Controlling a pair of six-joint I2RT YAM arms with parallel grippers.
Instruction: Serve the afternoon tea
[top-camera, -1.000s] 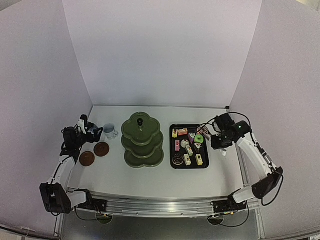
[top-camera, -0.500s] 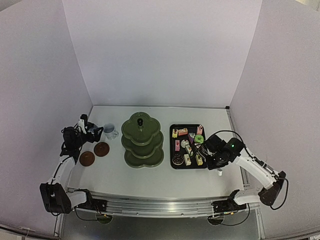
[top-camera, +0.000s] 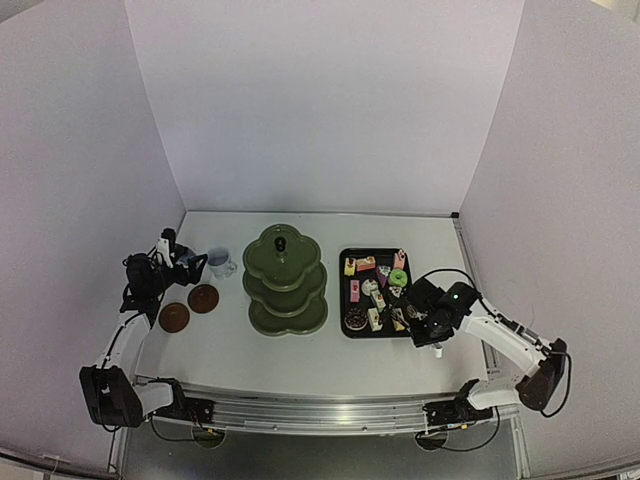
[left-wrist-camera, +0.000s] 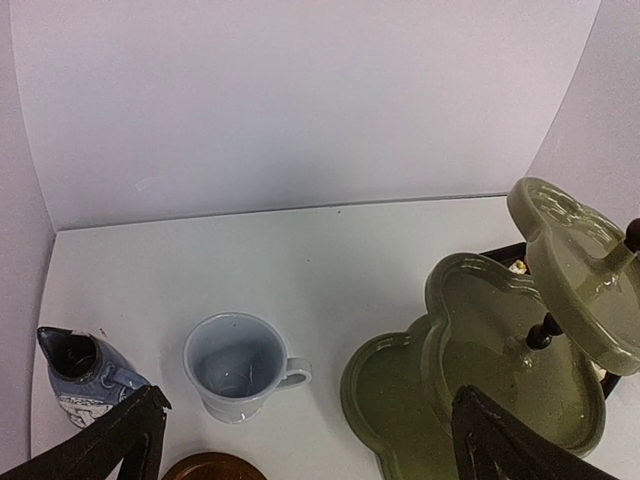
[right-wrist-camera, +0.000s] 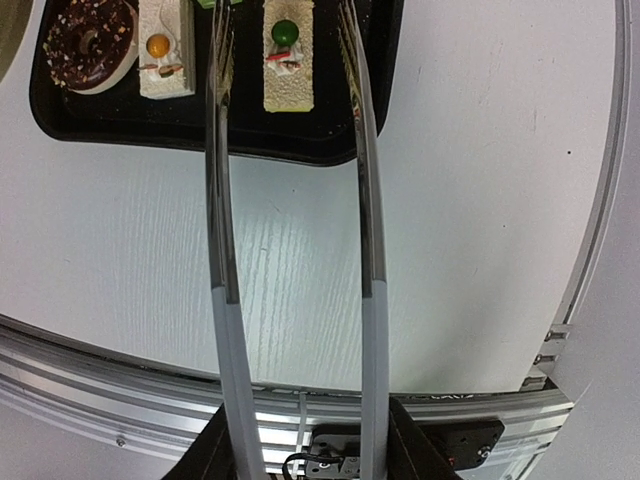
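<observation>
The right gripper is swinging forward from further back on the right of the stand, arriving at the near corner of the black tray; its jaws are pinching the metal tongs, whose blades are standing apart either side of a yellow cake; that cake is looking like the first pick, the stand's tiers being bare; the left gripper, jaws spread and empty, is hovering unmoved by the cup left of the stand.

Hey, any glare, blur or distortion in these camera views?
Top view: wide-angle bending, the table edge bows. Left wrist view: sharp, glossy highlights on the stand. Right wrist view: bright reflections streak the metal tongs.
</observation>
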